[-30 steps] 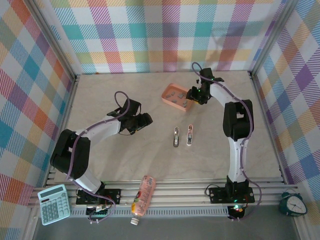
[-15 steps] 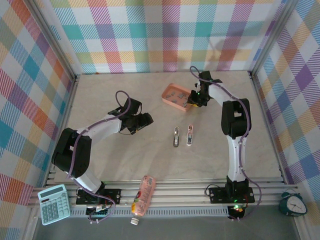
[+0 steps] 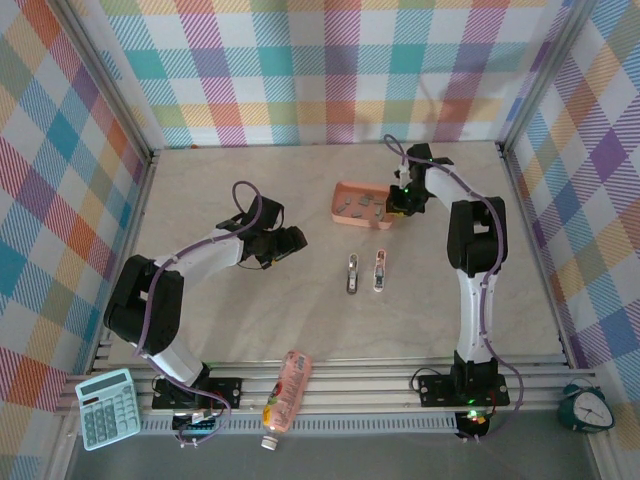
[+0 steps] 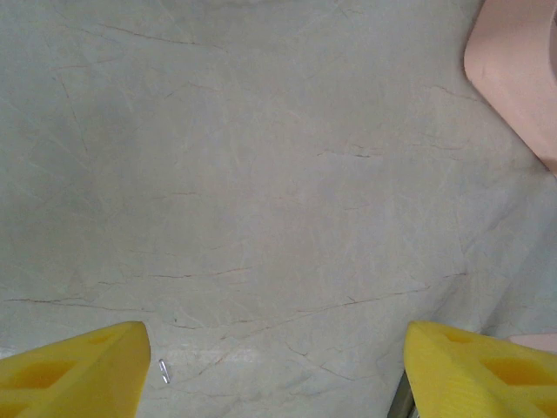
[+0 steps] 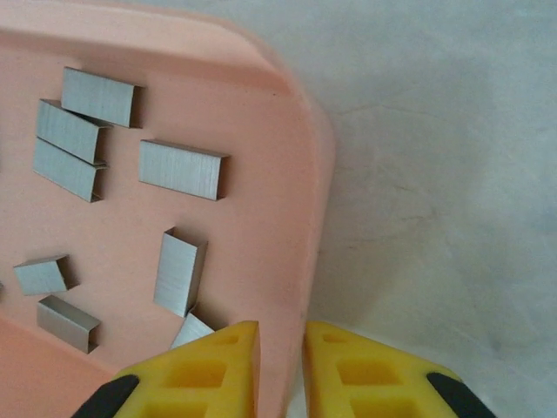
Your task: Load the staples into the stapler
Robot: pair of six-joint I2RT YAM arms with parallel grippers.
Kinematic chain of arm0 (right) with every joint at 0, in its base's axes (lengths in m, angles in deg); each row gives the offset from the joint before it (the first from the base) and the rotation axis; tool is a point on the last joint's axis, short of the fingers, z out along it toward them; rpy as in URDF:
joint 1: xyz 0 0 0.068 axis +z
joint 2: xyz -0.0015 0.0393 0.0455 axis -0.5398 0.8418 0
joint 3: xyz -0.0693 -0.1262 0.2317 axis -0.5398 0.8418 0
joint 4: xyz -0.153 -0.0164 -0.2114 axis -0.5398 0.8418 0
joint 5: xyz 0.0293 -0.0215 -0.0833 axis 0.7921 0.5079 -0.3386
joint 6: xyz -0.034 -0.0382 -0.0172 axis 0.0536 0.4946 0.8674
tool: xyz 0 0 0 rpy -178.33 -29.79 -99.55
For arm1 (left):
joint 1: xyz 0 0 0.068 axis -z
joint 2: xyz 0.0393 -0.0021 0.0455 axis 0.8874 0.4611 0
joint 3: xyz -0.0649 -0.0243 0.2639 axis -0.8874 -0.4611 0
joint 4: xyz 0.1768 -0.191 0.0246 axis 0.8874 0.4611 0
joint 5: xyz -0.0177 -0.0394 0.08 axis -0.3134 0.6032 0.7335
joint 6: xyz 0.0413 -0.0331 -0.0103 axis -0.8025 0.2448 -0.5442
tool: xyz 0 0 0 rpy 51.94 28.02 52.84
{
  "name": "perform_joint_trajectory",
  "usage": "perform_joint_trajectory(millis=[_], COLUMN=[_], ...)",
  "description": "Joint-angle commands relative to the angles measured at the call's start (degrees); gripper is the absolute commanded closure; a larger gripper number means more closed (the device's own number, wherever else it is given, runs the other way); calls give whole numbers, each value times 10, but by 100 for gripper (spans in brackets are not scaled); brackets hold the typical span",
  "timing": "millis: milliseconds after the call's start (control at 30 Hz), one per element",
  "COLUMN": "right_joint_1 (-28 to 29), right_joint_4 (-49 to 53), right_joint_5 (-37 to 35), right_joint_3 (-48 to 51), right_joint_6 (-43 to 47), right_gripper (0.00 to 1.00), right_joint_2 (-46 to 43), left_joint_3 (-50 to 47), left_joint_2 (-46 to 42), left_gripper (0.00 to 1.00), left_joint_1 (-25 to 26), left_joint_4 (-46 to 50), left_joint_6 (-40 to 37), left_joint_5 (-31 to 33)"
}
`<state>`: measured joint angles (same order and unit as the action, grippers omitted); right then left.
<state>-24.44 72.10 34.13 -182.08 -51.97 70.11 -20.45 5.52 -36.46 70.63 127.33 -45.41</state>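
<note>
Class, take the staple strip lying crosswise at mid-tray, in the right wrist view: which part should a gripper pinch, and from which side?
Probably pinch the staple strip across its two long sides, midway along, coming from above: it lies flat on the salmon-pink tray, whose raised rim blocks a sideways approach.

The salmon-pink tray point(image 5: 278, 192) carries dull grey staples point(image 5: 183, 170), the right gripper point(image 5: 280, 335) at its rim is yellow and black, the table point(image 5: 435, 131) under it pale veined beige, the walls point(image 3: 300, 70) behind it pastel plaid.
</note>
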Motion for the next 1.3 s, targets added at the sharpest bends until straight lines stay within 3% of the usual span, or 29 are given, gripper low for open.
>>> perform_joint_trajectory(millis=[0,167,433,567,833,967,1267], right_joint_1=[-14,-25,-55,-68,-50,-20,16], right_joint_4=[50,72,92,116,135,122,102], right_joint_5=[-23,-22,-47,-47,-30,-38,-50], right_joint_3=[-11,3,35,26,-3,0,-42], right_joint_6=[79,163,195,197,84,20,-43], right_gripper=[81,81,80,68,67,60,57], right_joint_2=[-19,-37,-68,-82,-131,-138,-64], left_joint_3=[15,18,27,26,28,32,33], left_joint_2=[8,13,19,17,17,22,22], left_gripper=[24,24,24,24,24,23,23], left_joint_1=[-8,-8,-8,-8,-8,-8,-8], left_joint_4=[23,24,26,26,29,34,34], left_joint_6=[-12,-15,-20,-23,-20,-20,-23], left_joint_5=[-13,-20,-32,-34,-26,-25,-27])
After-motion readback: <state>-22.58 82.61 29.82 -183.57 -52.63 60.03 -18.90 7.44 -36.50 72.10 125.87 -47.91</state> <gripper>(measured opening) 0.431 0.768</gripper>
